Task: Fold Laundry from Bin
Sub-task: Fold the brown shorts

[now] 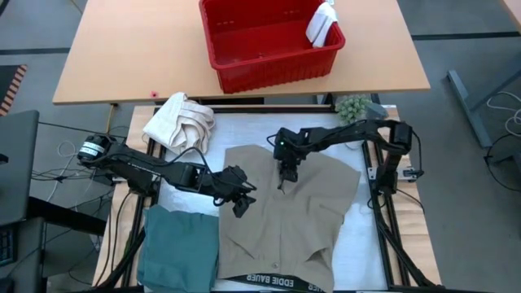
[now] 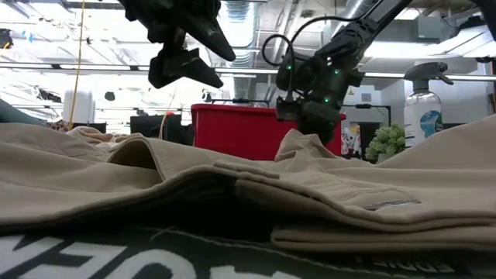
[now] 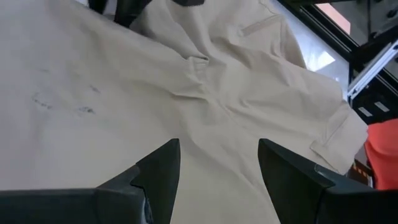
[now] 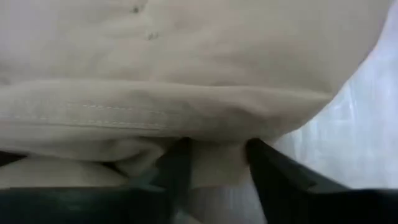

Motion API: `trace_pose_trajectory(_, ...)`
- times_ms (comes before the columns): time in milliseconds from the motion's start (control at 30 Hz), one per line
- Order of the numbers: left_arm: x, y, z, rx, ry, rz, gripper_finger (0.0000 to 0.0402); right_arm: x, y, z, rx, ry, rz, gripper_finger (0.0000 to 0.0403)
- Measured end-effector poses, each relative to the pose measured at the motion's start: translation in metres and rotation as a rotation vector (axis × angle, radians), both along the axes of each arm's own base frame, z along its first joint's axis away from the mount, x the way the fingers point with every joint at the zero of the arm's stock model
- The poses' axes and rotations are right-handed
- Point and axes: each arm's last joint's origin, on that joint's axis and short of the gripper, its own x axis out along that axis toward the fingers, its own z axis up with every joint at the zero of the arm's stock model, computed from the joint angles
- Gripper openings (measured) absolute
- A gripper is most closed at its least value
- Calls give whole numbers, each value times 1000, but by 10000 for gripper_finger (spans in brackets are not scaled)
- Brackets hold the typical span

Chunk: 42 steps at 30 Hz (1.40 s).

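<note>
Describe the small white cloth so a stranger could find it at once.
Start at the red bin on the wooden table beyond the work surface. The small white cloth hangs over the bin's corner on the right arm's side. Unlike the cream bundle, it touches the bin.

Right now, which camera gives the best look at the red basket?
The high view: the red basket shows whole from above, with a white cloth on its rim. The low view shows only one red wall behind the trousers. Neither wrist view catches any of the basket.

A lab or workshop: exposed ceiling ducts [image 2: 256,15], aluminium-framed robot table [image 1: 383,220], spray bottle [image 2: 425,97].
</note>
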Motion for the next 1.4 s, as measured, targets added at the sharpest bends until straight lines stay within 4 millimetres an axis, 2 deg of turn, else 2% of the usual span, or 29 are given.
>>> trace_pose_trajectory(100, 0, 1, 0, 4, 1, 5, 203, 2, 0, -3, -27, 5, 16, 53)
trace_pose_trajectory(133, 0, 1, 0, 6, 1, 9, 203, 2, -1, -3, -46, 14, 21, 29)
trace_pose_trajectory(267, 0, 1, 0, 11, 2, 16, 203, 8, -2, 17, -185, 22, -15, 18)
trace_pose_trajectory(433, 0, 2, 0, 23, 0, 32, 203, 19, -2, 69, -411, -59, -51, 18)
trace_pose_trajectory(533, 0, 3, 0, 38, 0, 51, 203, 24, 13, 94, -617, -75, -90, 18)
trace_pose_trajectory(633, -1, 3, -1, 50, 4, 65, 203, 27, 36, 100, -804, -44, -30, 18)
trace_pose_trajectory(733, -1, 3, -1, 55, 6, 68, 203, 27, 44, 82, -779, 24, 85, 44)
trace_pose_trajectory(867, -2, 1, -3, 64, 24, 65, 203, 11, 36, 57, -683, 255, 4, 138)
trace_pose_trajectory(967, -1, -5, -11, 82, 54, 57, 203, -2, 23, 59, -633, 327, -88, 205)
trace_pose_trajectory(1033, 3, -10, -22, 88, 89, 44, 203, -6, 16, 66, -615, 304, -124, 232)
trace_pose_trajectory(1200, 16, -24, -55, 45, 153, 10, 203, -9, -13, 75, -510, 196, -135, 247)
trace_pose_trajectory(1400, 25, -32, -72, 18, 156, -35, 203, -25, -74, 73, -350, 94, -185, 244)
